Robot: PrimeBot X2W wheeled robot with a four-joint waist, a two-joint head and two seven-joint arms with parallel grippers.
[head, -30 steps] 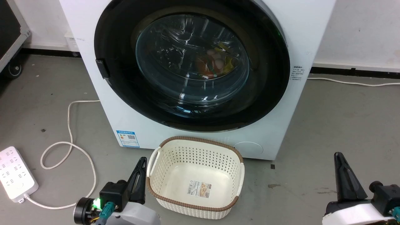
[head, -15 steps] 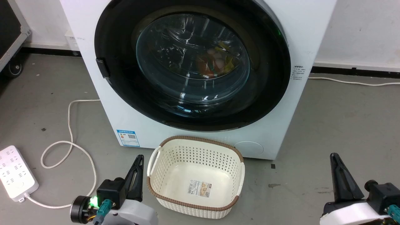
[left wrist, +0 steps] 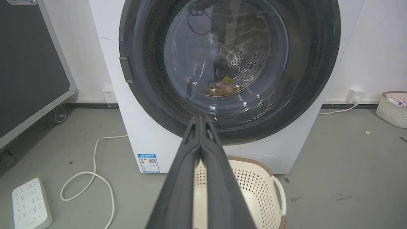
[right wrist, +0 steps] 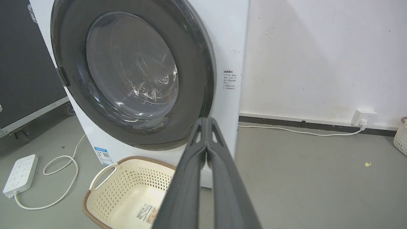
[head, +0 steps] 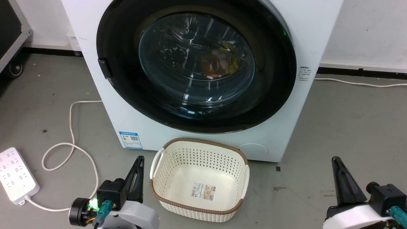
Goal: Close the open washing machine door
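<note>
The washing machine (head: 149,135) is a white front-loader standing on the grey floor. Its door (head: 197,63), black-rimmed with a domed glass centre, lies flat against the machine's front, and colourful items show through the glass. A dark latch tab (head: 104,68) sits on the door's left rim. My left gripper (head: 139,159) is shut and holds nothing, low on the left beside a basket. My right gripper (head: 335,160) is shut too, low on the right and well away from the machine. In the left wrist view the door (left wrist: 229,63) stands straight ahead of the shut fingertips (left wrist: 200,118).
A cream perforated basket (head: 197,140) stands in front of the machine, between my grippers. On the floor to the left lie a white power strip (head: 16,173) and its looped cable (head: 71,127). A black wheeled case (head: 9,31) stands far left. A wall socket (right wrist: 364,116) is on the right.
Both grippers have drifted a little to the left in the head view. The door and the basket have stayed as they were.
</note>
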